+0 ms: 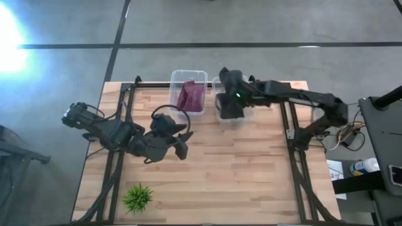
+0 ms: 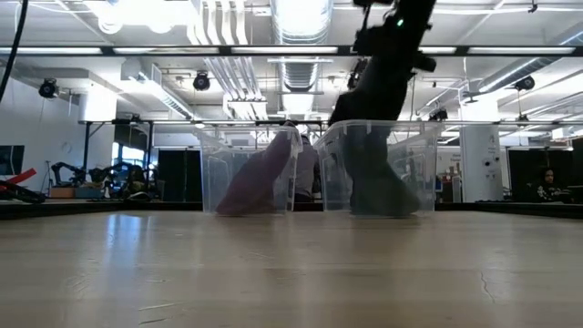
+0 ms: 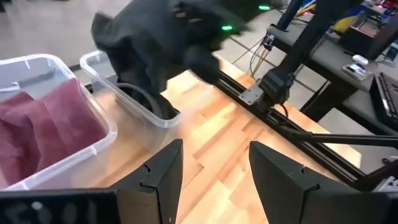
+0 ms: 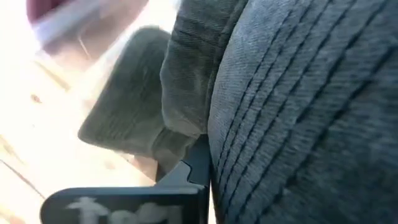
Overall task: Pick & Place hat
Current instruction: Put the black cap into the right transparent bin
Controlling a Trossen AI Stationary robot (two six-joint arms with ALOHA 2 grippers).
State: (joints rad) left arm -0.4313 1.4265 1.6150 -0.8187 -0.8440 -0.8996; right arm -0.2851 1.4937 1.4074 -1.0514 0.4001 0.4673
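A dark grey ribbed hat point(image 2: 373, 178) hangs from my right gripper point(image 1: 231, 100) into the right clear bin point(image 1: 250, 114) at the table's far edge. It fills the right wrist view point(image 4: 298, 112) and shows in the left wrist view point(image 3: 143, 50). A maroon hat point(image 1: 191, 97) leans against the wall inside the left clear bin point(image 1: 188, 73). My left gripper point(image 1: 182, 143) is open over the table's middle left, near side of the bins, touching nothing point(image 3: 214, 152). My right gripper is shut on the dark hat's upper part point(image 4: 186, 118) from above, pointing down into the right bin. One finger point(image 4: 194, 163) shows against the bunched fabric; the hat hides the other. The hat hangs below, its lower end point(image 2: 378, 202) down at the bin's floor.
A small green plant point(image 1: 138, 198) sits near the table's near left corner. Black frame rails point(image 1: 292, 135) run along both table sides. Bare wood point(image 1: 239, 169) spreads across the middle and near right of the table.
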